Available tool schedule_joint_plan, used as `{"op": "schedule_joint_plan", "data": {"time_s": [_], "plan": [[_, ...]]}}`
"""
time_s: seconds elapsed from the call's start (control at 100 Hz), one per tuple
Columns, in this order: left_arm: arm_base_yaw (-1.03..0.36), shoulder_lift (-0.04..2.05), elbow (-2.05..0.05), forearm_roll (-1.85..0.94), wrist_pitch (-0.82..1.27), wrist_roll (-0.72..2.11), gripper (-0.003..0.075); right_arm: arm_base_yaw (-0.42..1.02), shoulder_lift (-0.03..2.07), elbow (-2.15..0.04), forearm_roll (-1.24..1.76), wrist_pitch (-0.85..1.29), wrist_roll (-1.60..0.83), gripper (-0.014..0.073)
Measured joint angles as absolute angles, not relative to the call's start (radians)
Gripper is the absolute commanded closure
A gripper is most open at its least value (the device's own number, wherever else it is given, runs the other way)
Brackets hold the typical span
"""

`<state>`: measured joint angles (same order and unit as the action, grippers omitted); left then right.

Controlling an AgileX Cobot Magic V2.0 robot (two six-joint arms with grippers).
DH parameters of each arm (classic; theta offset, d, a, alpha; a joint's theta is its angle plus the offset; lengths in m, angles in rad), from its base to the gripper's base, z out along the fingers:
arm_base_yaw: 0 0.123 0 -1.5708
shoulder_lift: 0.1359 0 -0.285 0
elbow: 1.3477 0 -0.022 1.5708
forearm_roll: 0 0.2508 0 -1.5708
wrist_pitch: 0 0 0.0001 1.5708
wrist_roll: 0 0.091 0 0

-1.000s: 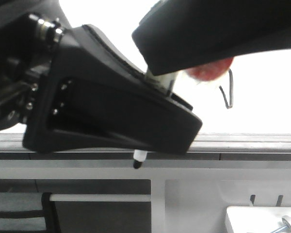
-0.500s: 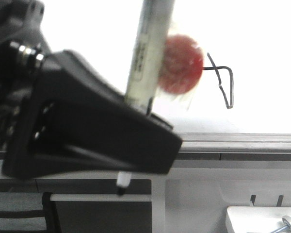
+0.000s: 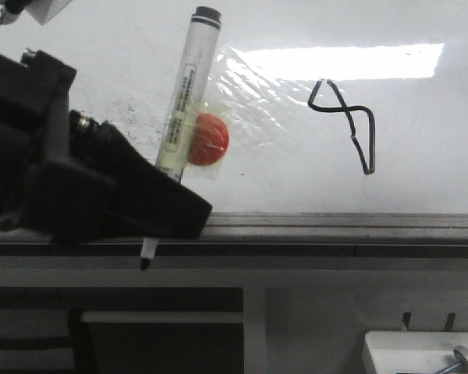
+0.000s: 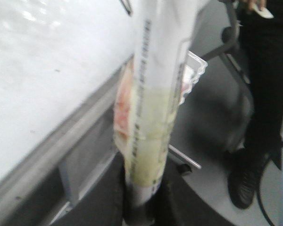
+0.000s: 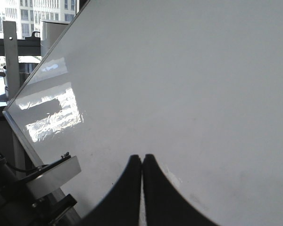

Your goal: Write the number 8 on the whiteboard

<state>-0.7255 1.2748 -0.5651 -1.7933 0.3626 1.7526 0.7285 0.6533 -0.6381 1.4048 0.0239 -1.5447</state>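
The whiteboard [image 3: 296,179] is glossy white with a bright glare patch and a grey edge strip [image 3: 343,224]. The number 8 [image 3: 349,125] is a thin black angular squiggle at its right. My left gripper [image 3: 160,214] is shut on a white marker [image 3: 179,101] at the board's near left edge. The marker's black tip [image 3: 145,263] points down past the edge strip. A red round thing in clear wrap [image 3: 209,140] sits against the marker. In the left wrist view the marker [image 4: 155,94] stands between the fingers [image 4: 111,197]. My right gripper [image 5: 142,159] is shut and empty over the bare whiteboard [image 5: 179,84].
A small white tray with a bolt [image 3: 409,347] sits below the board at the right. A black chair back [image 3: 31,343] is at the lower left. A person in dark trousers [image 4: 264,94] stands beside the board. The camera housing on my left arm shows in the right wrist view.
My left gripper has moved left and away from the camera with the marker in it. The right arm has left the front view. The whole squiggle now shows.
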Motion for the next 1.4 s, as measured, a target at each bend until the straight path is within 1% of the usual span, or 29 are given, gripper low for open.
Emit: {"op": "schedule_joint_plan", "data": {"time_s": [0.22, 0.44, 0.64, 0.79, 1.13, 1.16, 1.21, 1.28, 1.33, 1.4], "plan": [[-0.725, 1.326, -0.652, -1.805, 0.214, 1.611, 0.0741, 0.729, 0.653, -0.638, 1.428, 0.018, -1.545, 0.0658], [-0.725, 1.413, -0.723, -1.812, 0.163, 1.47, 0.0741, 0.729, 0.653, -0.638, 1.45, 0.014, -1.545, 0.0658], [-0.758, 1.45, -0.779, -1.813, 0.092, 1.456, 0.0741, 0.729, 0.653, -0.638, 1.454, 0.011, -1.545, 0.0658], [-0.765, 1.472, -0.817, -1.817, 0.08, 1.454, 0.0741, 0.729, 0.653, -0.638, 1.459, 0.009, -1.545, 0.0658], [-0.784, 1.479, -0.831, -1.824, 0.019, 1.453, 0.0732, 0.729, 0.653, -0.638, 1.459, 0.009, -1.545, 0.0658], [-0.784, 1.479, -0.832, -1.824, 0.013, 1.451, 0.0715, 0.729, 0.653, -0.638, 1.459, 0.009, -1.545, 0.0658], [-0.784, 1.479, -0.833, -1.826, 0.0, 1.451, 0.0659, 0.729, 0.653, -0.638, 1.459, 0.009, -1.545, 0.0658], [-0.784, 1.479, -0.835, -1.827, 0.0, 1.451, 0.0531, 0.729, 0.653, -0.638, 1.459, 0.009, -1.545, 0.0658], [-0.784, 1.479, -0.834, -1.827, 0.0, 1.451, 0.0415, 0.729, 0.653, -0.638, 1.459, 0.009, -1.545, 0.0658], [-0.788, 1.479, -0.834, -1.829, 0.0, 1.451, 0.0306, 0.729, 0.653, -0.638, 1.459, 0.009, -1.545, 0.0658]]}}
